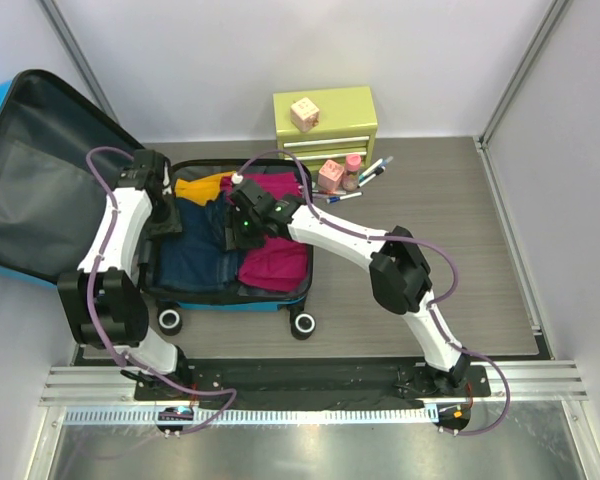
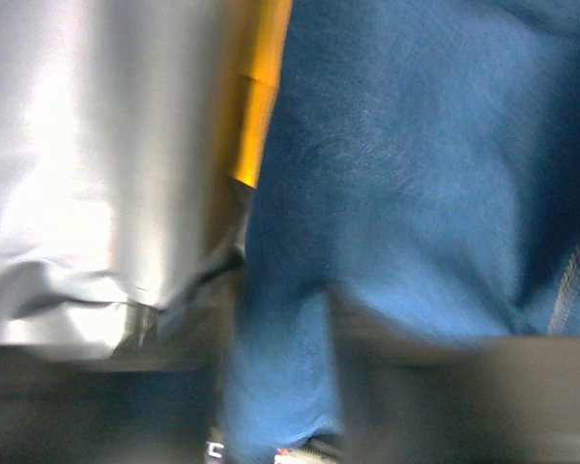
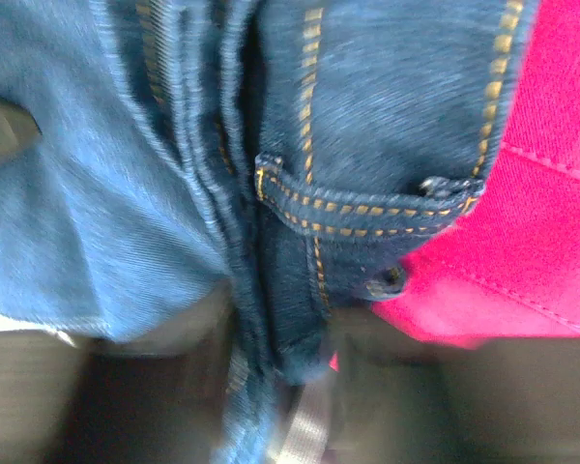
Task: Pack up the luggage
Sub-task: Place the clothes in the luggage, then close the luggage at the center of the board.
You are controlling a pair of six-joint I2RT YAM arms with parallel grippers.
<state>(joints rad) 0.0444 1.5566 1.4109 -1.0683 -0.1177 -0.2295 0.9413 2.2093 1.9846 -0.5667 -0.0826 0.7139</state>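
The luggage [image 1: 50, 180], a blue hard-shell suitcase, lies open. Its base, holding clothes [image 1: 270, 262], sits directly beneath the jaws of the left gripper [image 1: 170, 222] and right gripper [image 1: 232, 238]. The grey-lined lid leans back to their left.

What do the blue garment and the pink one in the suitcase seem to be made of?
The blue garment looks like denim: twill weave, tan stitching, a metal rivet. The pink one seems matte woven cloth, perhaps cotton; fibre unclear.

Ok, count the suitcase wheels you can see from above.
2. One wheel sits at the near-left corner of the luggage, and the other wheel at its near-right corner. More wheels may be hidden under the shell.
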